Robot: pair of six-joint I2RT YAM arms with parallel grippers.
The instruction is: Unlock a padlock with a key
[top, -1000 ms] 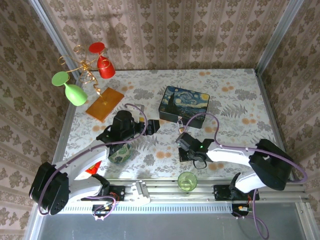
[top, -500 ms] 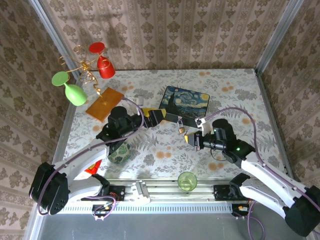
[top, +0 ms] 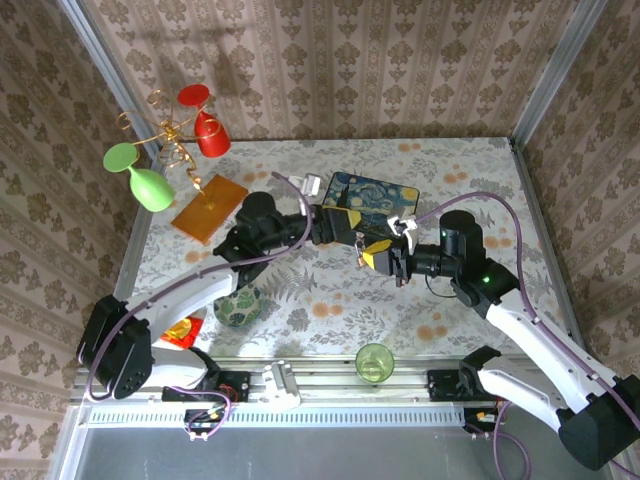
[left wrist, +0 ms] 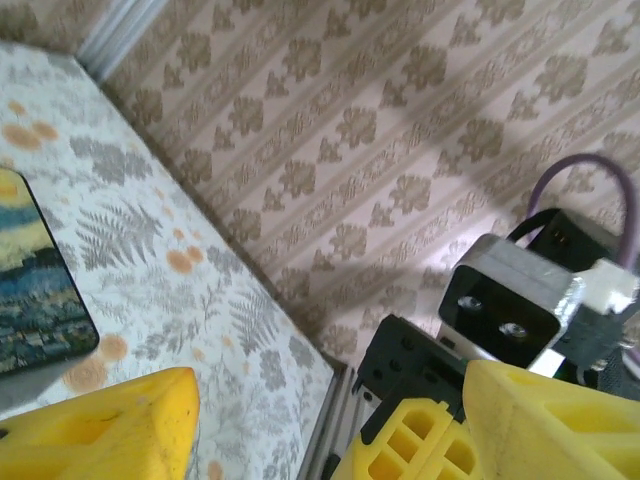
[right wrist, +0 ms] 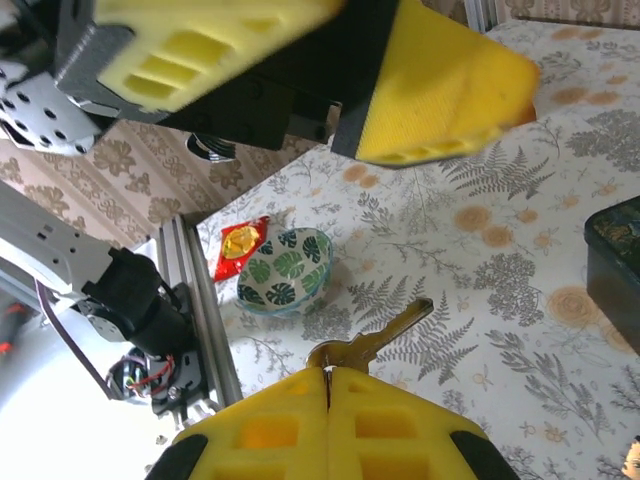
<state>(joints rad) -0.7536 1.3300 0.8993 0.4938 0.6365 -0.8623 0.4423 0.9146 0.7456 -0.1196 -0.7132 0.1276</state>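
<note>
My right gripper [right wrist: 328,375] is shut on the head of a brass key [right wrist: 385,335], whose blade points away over the floral table. From above, this gripper [top: 375,257] hovers just in front of the starry-night box [top: 385,195]. My left gripper [top: 345,228] reaches in from the left at the box's front edge, facing the right one. A small brass padlock [top: 358,246] hangs between the two. In the left wrist view the yellow fingers [left wrist: 110,425] stand apart with the right gripper's fingertip seen between them. The left gripper's fingers [right wrist: 440,90] loom above the key.
A leaf-patterned bowl [top: 240,305] and a red packet [top: 183,332] lie at the front left. A green glass [top: 374,362] stands by the front rail. At the back left a wire rack [top: 175,150] on a wooden base holds red and green glasses. Patterned walls enclose the table.
The right arm rose in front of the box, carrying the key. The left arm stretched right to the box front, and its jaws narrowed somewhat.
</note>
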